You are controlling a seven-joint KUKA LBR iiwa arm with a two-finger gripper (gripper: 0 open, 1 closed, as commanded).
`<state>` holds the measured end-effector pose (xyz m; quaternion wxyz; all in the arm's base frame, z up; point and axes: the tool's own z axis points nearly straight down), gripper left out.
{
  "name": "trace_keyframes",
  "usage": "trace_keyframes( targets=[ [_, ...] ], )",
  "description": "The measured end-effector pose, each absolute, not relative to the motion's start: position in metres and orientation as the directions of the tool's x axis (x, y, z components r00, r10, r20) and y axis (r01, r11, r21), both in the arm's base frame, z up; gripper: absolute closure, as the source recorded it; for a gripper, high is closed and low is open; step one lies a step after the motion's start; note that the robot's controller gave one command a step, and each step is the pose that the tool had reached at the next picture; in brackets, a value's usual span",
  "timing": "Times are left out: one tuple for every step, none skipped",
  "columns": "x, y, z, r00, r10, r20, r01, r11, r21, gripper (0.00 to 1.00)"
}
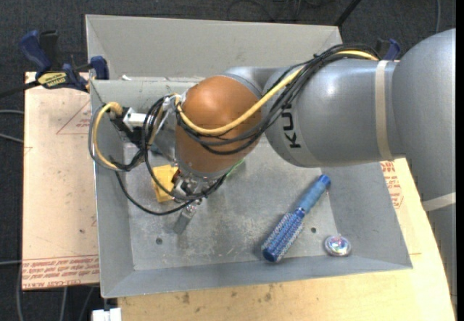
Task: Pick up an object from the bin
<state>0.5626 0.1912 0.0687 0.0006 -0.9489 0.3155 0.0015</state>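
Here, the thing closest to the gripper [185, 212] is a small yellow blocky object [164, 183], lying on the floor of the grey metal bin [217, 44] in its left half, about midway between the near and far walls. It sits just to the left of the gripper and slightly farther back, so close that the two seem to touch. Its right side is hidden behind the wrist, and a black cable loops across its near edge. Whether it is actually in the gripper's grasp cannot be told, and whether the gripper is released or clenched cannot be told either. The gripper's dark metal tip points down and to the near left, ending low over bare, scuffed floor just nearer than the yellow object.

Above the gripper sits the rounded orange cover [216, 124] of the wrist, wrapped by yellow and black cables [98, 138] that bulge out toward the bin's left wall. The thick grey arm [341, 113] runs off to the right over the rim.

Well apart, in the near right part of the bin, a blue plastic hairbrush [293, 219] lies slantwise, its bristled head toward the near wall and its handle pointing far and right. A small shiny round disc [337, 245] rests just right of the brush head, close to the near right corner.
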Motion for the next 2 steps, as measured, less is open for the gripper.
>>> trace_keyframes(
  targets=[
    [0.5986,0.2503,0.0705,0.856,-0.518,-0.002,-0.518,-0.856,-0.005,0.00],
    [0.5994,0.2472,0.0717,0.854,-0.521,-0.001,-0.521,-0.854,-0.003,1.00]
  ],
)
